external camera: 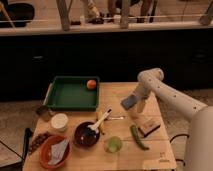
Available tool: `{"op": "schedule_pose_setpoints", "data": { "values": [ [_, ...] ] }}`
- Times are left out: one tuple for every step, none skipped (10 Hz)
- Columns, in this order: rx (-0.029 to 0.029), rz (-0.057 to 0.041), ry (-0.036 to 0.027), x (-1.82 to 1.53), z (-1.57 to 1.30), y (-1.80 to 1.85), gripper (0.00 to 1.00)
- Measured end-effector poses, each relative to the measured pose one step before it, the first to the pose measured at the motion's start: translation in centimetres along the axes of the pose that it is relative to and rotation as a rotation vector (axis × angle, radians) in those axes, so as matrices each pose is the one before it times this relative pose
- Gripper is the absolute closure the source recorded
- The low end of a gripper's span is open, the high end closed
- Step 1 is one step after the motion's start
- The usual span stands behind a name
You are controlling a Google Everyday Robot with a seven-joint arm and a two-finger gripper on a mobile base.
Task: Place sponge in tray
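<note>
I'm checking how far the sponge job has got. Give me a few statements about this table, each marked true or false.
1. The sponge already lies in the tray. False: it is at the gripper, above the table, outside the tray.
2. A small round orange thing sits in the tray's far right corner. True.
3. The tan block is inside the tray. False: it lies on the table near its right edge, beside a long green vegetable.
4. The gripper is to the right of the tray in the picture. True.
</note>
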Motion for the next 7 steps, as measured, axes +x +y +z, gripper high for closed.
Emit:
{"op": "schedule_pose_setpoints", "data": {
  "values": [
    [-0.00094,-0.02353,-0.00422,-0.151,0.161,-0.008,0.20],
    [-0.00237,-0.03403,-0.00509,-0.201,0.210,-0.059,0.20],
    [-0.00429,-0.03201,-0.00464,-0.256,0.198,-0.072,0.20],
    [-0.00654,-0.02033,-0.00119,-0.269,0.134,-0.081,0.20],
    [-0.00533,-0.02263,-0.00182,-0.376,0.169,-0.200,0.20],
    [-0.01258,-0.03153,-0.00236,-0.576,0.229,-0.306,0.20],
    [-0.00782,-0.01147,0.00090,-0.057,0.102,-0.073,0.20]
  ]
}}
